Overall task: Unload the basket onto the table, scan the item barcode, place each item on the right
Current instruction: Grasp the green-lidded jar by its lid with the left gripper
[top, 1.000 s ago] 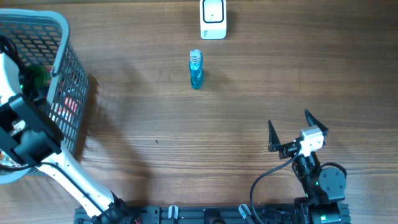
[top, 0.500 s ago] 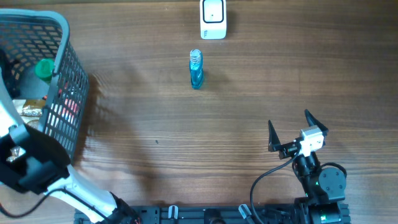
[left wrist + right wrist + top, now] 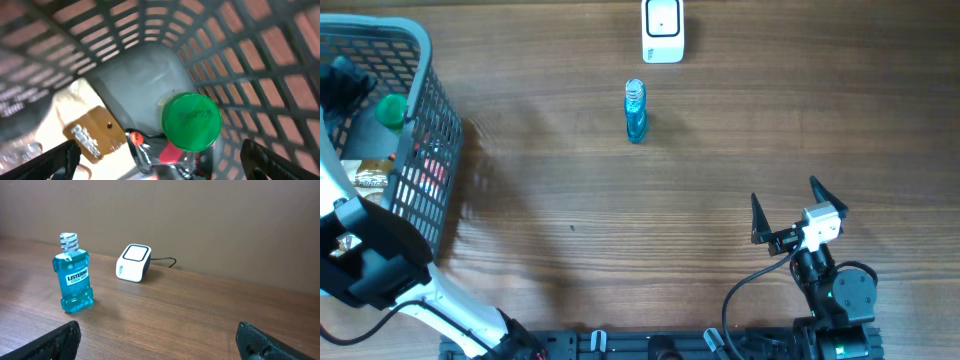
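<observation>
Overhead, the basket [image 3: 424, 60] sat at the tabletop's [image 3: 570, 200] left edge with the left claw [image 3: 157, 159] spread wide above a green-capped bottle [image 3: 191, 121] toward its far side, likely the item to scan, while a mouthwash [image 3: 635, 112] stood just before the scanner [image 3: 663, 30] at the far edge. The right claw [image 3: 786, 198], also spread, hung by the near right corner. Closing on the round cap could let it slip, drag the packet [image 3: 92, 135] beside it, or snag the mesh wall.

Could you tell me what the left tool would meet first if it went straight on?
Probably the green cap inside the basket, lying ahead of the left tool; depth is unclear, so the red packet might come first.
</observation>
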Controlling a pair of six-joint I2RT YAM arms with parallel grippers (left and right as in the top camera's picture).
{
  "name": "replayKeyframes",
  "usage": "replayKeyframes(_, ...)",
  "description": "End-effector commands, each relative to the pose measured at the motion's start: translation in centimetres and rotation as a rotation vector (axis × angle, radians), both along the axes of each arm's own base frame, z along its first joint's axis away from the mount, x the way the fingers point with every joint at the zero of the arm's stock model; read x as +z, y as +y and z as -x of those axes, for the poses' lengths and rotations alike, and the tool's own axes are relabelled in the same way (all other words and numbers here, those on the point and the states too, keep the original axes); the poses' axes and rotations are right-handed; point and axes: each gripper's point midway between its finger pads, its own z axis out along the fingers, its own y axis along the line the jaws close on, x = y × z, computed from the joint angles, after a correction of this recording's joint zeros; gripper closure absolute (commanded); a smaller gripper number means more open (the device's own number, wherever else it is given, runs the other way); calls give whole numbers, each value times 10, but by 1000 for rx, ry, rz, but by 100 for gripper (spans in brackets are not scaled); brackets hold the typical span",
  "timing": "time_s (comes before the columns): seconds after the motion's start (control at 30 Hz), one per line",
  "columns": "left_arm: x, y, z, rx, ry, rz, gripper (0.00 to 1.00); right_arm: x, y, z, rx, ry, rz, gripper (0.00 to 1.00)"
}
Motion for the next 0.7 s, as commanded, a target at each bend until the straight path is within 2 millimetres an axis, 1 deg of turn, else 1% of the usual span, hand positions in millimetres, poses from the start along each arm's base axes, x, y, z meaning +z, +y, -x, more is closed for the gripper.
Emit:
replayKeyframes(0.0, -9, -11, -9, -423, 110, -125, 0, 2, 1, 1, 9, -11, 5, 0)
replayKeyframes(0.03, -10, -9, -10, -461, 116, -145, 0, 2, 1, 1, 9, -11, 5, 0)
replayKeyframes(0.1, -13, -5, -17, -475, 90, -160, 0, 2, 1, 1, 9, -10, 5, 0)
replayKeyframes(0.13, -17, -5, -19, -508, 93, -165, 0, 2, 1, 1, 9, -11, 5, 0)
replayKeyframes(0.17, -28, -7, -22, -553, 109, -157, 0, 2, 1, 1, 9, -11, 5, 0)
replayKeyframes(0.27, -53, -7, -27, -575, 129, -119, 0, 2, 1, 1, 9, -11, 5, 0)
replayKeyframes(0.33, -68, -18, -32, -662, 117, -73, 1, 2, 1, 1, 9, -11, 5, 0)
replayKeyframes(0.37, -75, -18, -34, -670, 122, -69, 0, 2, 1, 1, 9, -10, 5, 0)
replayKeyframes(0.43, -80, -18, -37, -682, 123, -70, 0, 2, 1, 1, 9, -10, 5, 0)
replayKeyframes(0.5, -85, -22, -39, -732, 117, -63, 0, 2, 1, 1, 9, -10, 5, 0)
replayKeyframes(0.67, -93, -25, -45, -748, 95, -46, 1, 2, 1, 1, 9, -11, 5, 0)
